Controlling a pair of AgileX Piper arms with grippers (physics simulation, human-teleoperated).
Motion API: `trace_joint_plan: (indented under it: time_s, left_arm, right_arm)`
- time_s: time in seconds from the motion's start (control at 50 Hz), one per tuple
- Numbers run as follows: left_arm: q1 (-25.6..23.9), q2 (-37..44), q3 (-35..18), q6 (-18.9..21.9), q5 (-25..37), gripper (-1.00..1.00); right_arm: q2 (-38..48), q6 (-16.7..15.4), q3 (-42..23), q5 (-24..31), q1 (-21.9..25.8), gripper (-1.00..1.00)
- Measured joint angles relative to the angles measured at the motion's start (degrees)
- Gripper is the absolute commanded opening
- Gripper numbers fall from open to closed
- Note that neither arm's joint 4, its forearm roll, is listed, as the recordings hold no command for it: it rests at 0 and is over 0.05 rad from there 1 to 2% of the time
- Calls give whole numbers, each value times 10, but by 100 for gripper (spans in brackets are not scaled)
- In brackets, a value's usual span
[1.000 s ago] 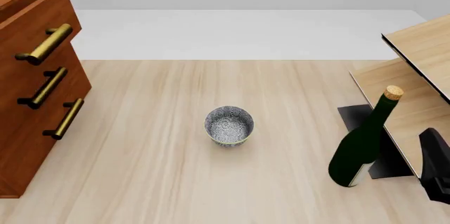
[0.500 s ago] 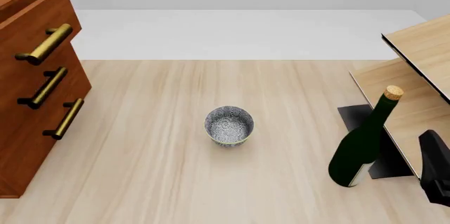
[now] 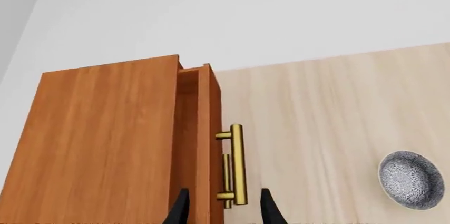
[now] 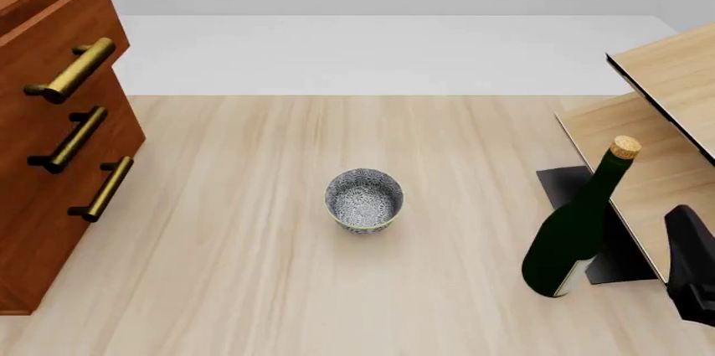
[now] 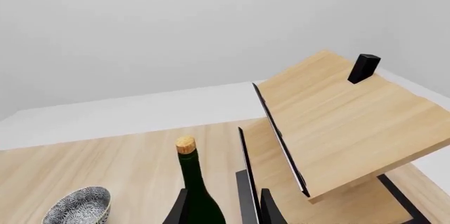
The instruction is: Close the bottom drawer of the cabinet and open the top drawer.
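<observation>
The cabinet [image 4: 39, 205] stands at the table's left edge, its three brass handles facing right. The top drawer [image 4: 62, 25] juts out a little; its handle [image 4: 73, 69] is free. The bottom drawer [image 4: 62, 239] looks flush with the middle one. In the left wrist view my left gripper [image 3: 223, 213] hangs open above the cabinet [image 3: 105, 145], its fingertips on either side of the top drawer's front [image 3: 205, 129] and handle [image 3: 238, 163], touching nothing. My right gripper [image 5: 223, 213] is open and empty near the table's right front, to the right of a green bottle [image 5: 200, 192].
A patterned bowl [image 4: 364, 199] sits mid-table. The corked green bottle [image 4: 575, 230] stands front right, beside a pale wooden shelf unit [image 4: 671, 79] on a black base. My right arm [image 4: 695, 276] shows at the lower right edge.
A dark bit of the left arm has appeared at the front view's top-left corner. The right arm has drifted slightly. The drawers, bowl and bottle have not moved.
</observation>
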Motion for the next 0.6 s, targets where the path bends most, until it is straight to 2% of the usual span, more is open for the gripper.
trace_joint_plan:
  time_s: [0.6]
  left_arm:
    - [19,-24,79,-7,-34,100]
  right_arm:
    - [3,0,0,-3,-1,100]
